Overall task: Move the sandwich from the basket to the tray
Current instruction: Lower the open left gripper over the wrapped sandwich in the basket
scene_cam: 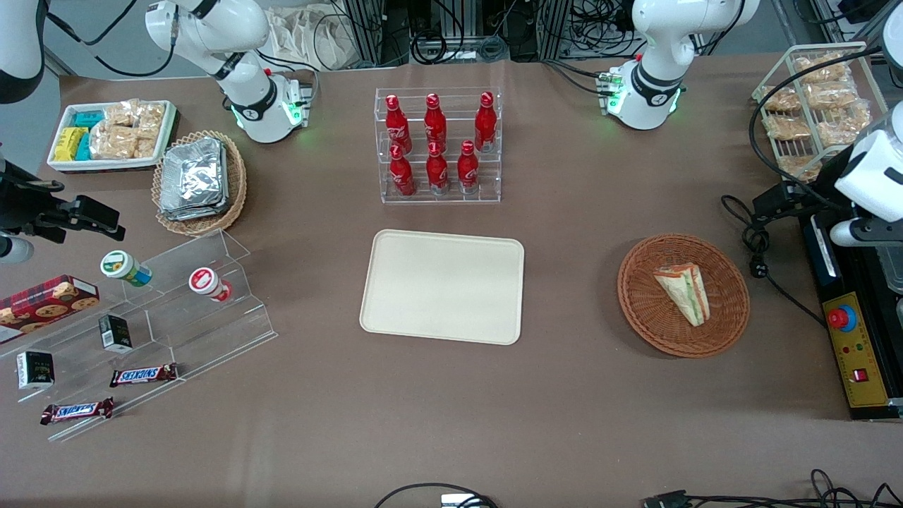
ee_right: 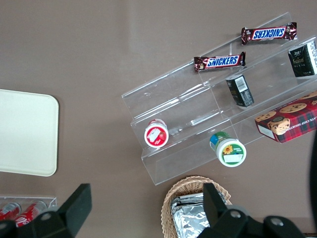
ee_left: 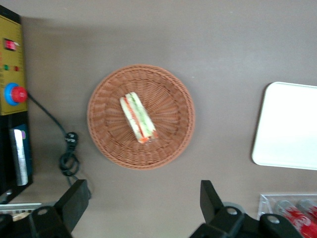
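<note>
One sandwich (scene_cam: 684,291) lay on its side in the middle of a round orange-brown wicker basket (scene_cam: 726,319), its green and orange-red filling showing along one edge. Going across the brown counter (scene_cam: 451,416) from the parked arm's end, a flat cream tray (scene_cam: 442,286) sat bare at the centre, and the basket rested well apart from it toward the working arm's end. A clear rack of red bottles (scene_cam: 437,144) stood farther from the front camera than the tray. The pincer (ee_left: 143,198) hung high above the counter, its two dark fingers (ee_left: 74,198) spread wide and holding nothing. The basket and sandwich (ee_left: 138,117) lay just ahead of its fingertips, the tray (ee_left: 287,124) off to one side.
</note>
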Robot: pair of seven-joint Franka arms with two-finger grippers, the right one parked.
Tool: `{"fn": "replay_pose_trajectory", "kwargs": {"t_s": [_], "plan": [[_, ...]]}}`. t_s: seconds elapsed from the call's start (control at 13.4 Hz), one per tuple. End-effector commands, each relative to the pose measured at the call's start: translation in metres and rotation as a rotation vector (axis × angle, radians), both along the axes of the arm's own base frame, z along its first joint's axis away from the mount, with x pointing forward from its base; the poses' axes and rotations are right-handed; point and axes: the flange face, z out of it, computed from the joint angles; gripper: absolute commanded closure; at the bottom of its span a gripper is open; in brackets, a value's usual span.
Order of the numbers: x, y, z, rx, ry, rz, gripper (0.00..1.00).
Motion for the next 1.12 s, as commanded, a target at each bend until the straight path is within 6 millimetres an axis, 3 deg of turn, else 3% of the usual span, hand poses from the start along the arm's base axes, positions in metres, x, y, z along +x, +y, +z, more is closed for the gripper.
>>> {"fn": "replay_pose_trajectory", "kwargs": {"t_s": [0.0,0.15,0.45,0.67,1.04], "plan": [[0.010,0.001,0.000,-0.028,0.014,-0.007,0.00],[0.022,-0.003,-0.007,-0.014,0.018,-0.008,0.00],[0.051,0.007,-0.069,0.028,0.099,0.145,0.00],[0.057,0.016,-0.134,0.181,0.146,0.438,0.00],[0.062,0.028,-0.234,0.153,0.122,0.672,0.00]]}}
